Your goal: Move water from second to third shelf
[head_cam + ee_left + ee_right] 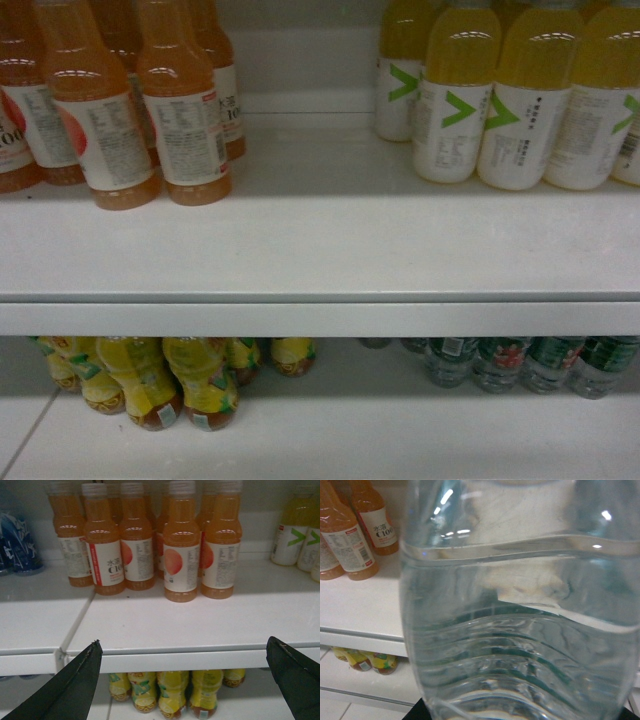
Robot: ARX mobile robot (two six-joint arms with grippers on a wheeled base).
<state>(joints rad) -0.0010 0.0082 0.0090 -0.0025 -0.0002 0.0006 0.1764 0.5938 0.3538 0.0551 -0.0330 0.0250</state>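
My right wrist camera is almost filled by the water bottle [520,620], clear and ribbed, pressed close to the lens above the white shelf [360,605]; I can't see the right fingers, so I can't tell their grip. Orange juice bottles [350,540] stand behind at left. My left gripper [182,652] is spread wide in front of the shelf edge, holding nothing, with yellow bottles [170,692] on the shelf below
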